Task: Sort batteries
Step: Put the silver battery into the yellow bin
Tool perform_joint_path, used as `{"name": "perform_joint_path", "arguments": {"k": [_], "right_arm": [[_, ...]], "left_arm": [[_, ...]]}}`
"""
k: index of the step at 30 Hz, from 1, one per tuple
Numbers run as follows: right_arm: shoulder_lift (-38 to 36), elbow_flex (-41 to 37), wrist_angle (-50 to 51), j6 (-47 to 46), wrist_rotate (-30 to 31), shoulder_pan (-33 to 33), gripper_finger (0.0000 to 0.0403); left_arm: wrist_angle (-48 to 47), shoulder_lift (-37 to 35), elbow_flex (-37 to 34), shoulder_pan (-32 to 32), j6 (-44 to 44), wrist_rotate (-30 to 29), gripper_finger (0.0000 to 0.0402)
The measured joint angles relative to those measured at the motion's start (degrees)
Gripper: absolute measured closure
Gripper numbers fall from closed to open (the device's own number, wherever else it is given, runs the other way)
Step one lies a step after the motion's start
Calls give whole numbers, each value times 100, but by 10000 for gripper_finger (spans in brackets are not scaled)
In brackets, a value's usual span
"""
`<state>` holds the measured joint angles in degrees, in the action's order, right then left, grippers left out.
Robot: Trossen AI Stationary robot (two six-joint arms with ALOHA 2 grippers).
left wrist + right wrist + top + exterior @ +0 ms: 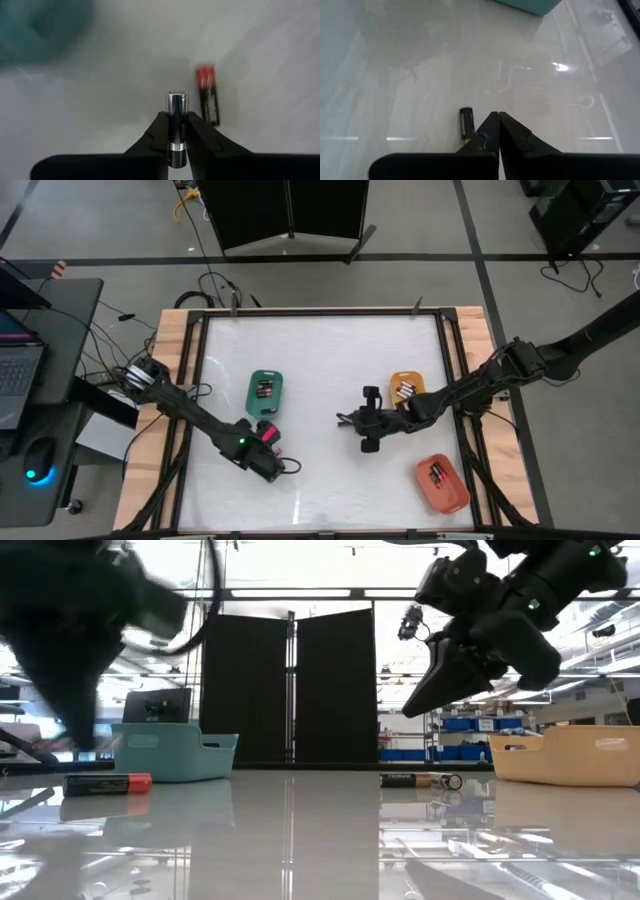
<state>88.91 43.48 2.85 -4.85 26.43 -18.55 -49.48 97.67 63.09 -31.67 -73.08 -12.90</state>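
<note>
Silvery and clamped tight, a battery (177,122) sits between the fingers of my left claw (177,145), near the green tray (265,392) on the white worktop (320,350). Another red-ended battery (208,95) lies just beside it. My right claw (498,131) is clenched on nothing, hovering mid-worktop beside a dark battery (466,123), with the orange tray (405,388) and red tray (443,485) beyond.
</note>
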Motion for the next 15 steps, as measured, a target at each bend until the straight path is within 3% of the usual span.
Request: {"name": "perform_joint_path", "arguments": {"k": [4,8,12,15], "right_arm": [[-50,0,246,-48,347,-208,394],[-282,0,667,-322,675,-384,394],[-555,-161,403,-353,803,-471,395],[-711,-552,-660,-126,494,-442,395]], "left_arm": [[-387,-20,617,18,589,-922,359],[-173,-187,723,105,1229,-1774,359],[936,-440,362,275,2175,-2404,359],[2411,-595,-132,507,3202,-2482,359]]}}
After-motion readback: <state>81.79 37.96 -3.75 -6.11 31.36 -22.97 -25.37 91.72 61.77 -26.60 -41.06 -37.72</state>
